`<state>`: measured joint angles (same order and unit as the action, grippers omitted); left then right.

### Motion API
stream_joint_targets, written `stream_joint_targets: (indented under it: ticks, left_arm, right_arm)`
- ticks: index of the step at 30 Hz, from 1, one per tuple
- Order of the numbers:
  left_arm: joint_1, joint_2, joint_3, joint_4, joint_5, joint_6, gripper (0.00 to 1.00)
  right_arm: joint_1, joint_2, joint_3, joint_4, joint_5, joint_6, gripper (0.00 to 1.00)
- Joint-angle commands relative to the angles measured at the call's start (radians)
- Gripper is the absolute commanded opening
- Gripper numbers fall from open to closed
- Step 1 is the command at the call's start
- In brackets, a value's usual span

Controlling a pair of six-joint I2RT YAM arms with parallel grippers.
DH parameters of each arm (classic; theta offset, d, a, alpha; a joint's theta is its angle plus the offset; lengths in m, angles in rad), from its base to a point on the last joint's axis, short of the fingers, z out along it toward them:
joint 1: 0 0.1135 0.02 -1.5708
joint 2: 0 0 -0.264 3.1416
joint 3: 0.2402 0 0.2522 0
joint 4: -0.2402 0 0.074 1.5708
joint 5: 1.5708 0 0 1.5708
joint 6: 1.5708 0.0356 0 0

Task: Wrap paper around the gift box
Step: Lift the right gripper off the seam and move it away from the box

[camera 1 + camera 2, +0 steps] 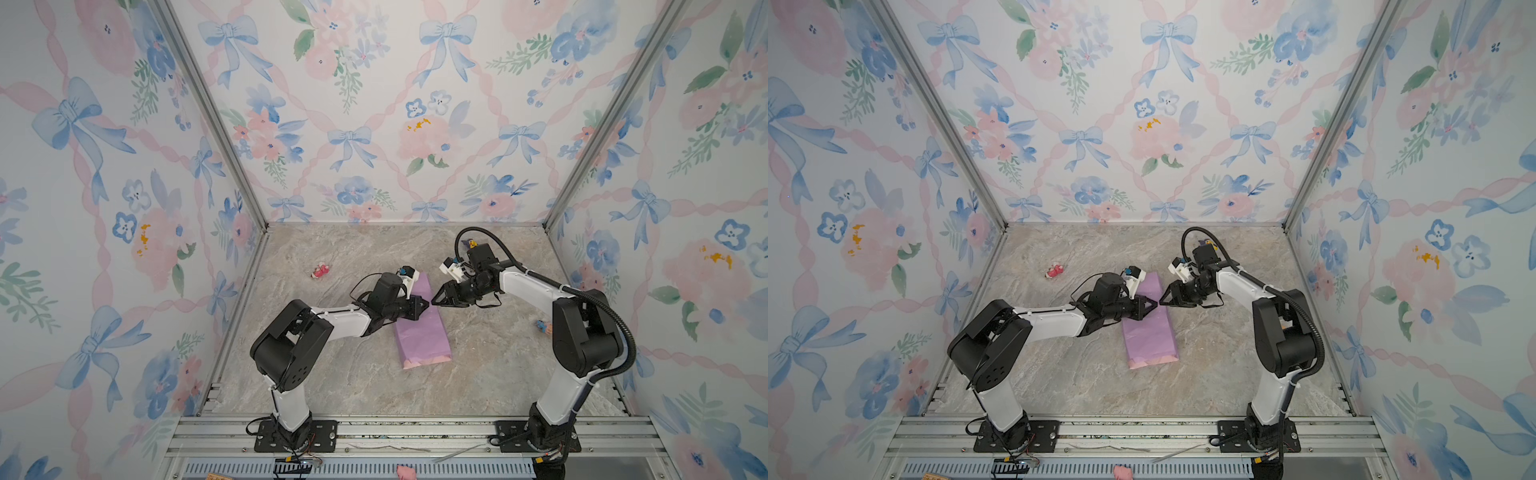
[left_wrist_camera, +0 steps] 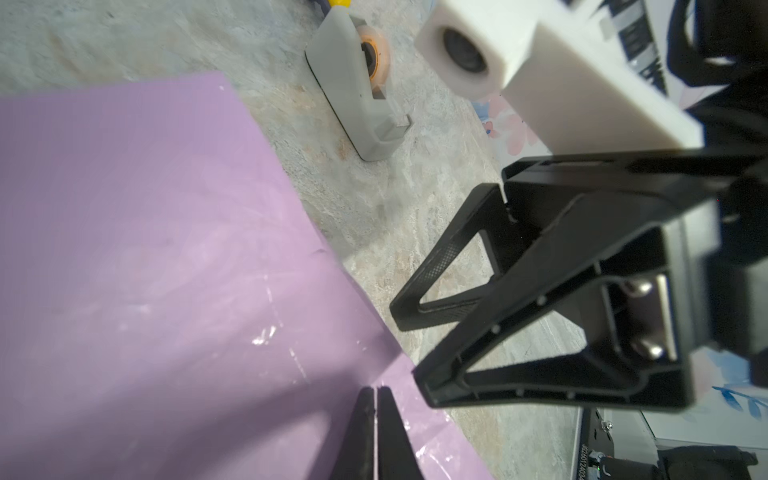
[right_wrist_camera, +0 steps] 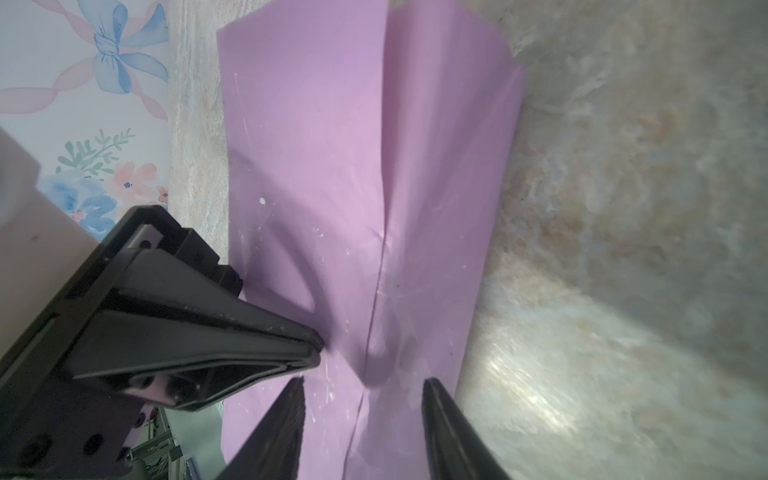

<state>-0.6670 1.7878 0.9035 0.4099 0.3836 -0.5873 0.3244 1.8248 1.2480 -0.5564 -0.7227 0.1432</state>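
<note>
scene: two arms meet over the middle of a marble-look desk (image 1: 332,374), walled on three sides, with an open rail at the front
paper: (image 1: 422,328) (image 1: 1150,332) long folded bundle, lilac face out, lying flat mid-desk, far end by the grippers, near end angled toward the front rail
paper edges: narrow pale pink strip shows along the near end; right wrist view (image 3: 332,166) shows one lengthwise overlap seam down the top and the layers standing slightly apart at one end
gift box: not visible, only a small navy and yellow thing at the back; cannot tell if it is inside the paper
left gripper: (image 1: 426,305) (image 1: 1154,305) (image 2: 376,390) jaws pressed together, nothing seen between them, tips low over the paper's top face near its right long edge; contact unclear
right gripper: (image 1: 434,300) (image 1: 1162,300) (image 3: 363,382) jaws partway apart, holding nothing, tips at the paper's right long edge, very close to the left gripper tips
tape dispenser: (image 2: 361,95) grey, orange-cored roll, on bare desk near a corner of the paper, not touching
small bits: pink-red scrap (image 1: 320,271) well left of the paper; blue-pink scrap (image 1: 543,326) behind the right arm
open room: bare desk left, front and right of the paper; tight only where the two grippers meet
</note>
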Motion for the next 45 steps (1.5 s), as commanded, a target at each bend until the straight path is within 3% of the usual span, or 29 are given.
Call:
stream_joint_targets:
  ticks: [1,9,20,27,29,38,45]
  left_arm:
    - [0.019,0.068,-0.027,-0.157,-0.047,0.037,0.07]
    - [0.021,0.073,-0.018,-0.163,-0.043,0.044,0.07]
    - [0.036,0.068,0.004,-0.213,-0.067,0.068,0.08]
    - [0.058,0.048,-0.006,-0.243,-0.076,0.095,0.07]
    - [0.059,0.053,-0.011,-0.247,-0.071,0.101,0.07]
    - [0.058,0.049,-0.034,-0.244,-0.031,0.122,0.07]
    - [0.057,0.055,-0.046,-0.248,-0.006,0.13,0.07]
  right_arm:
    - [0.01,0.007,-0.023,0.009,0.006,0.027,0.48]
    - [0.022,-0.009,-0.074,0.016,0.023,0.046,0.48]
    - [0.091,-0.071,-0.194,0.203,-0.01,0.211,0.3]
    - [0.142,-0.118,-0.273,0.379,0.015,0.351,0.3]
    - [0.147,-0.141,-0.284,0.394,0.028,0.359,0.36]
    - [0.003,-0.353,-0.295,0.238,0.05,0.268,0.39]
    - [-0.066,-0.306,-0.3,0.356,0.035,0.342,0.38]
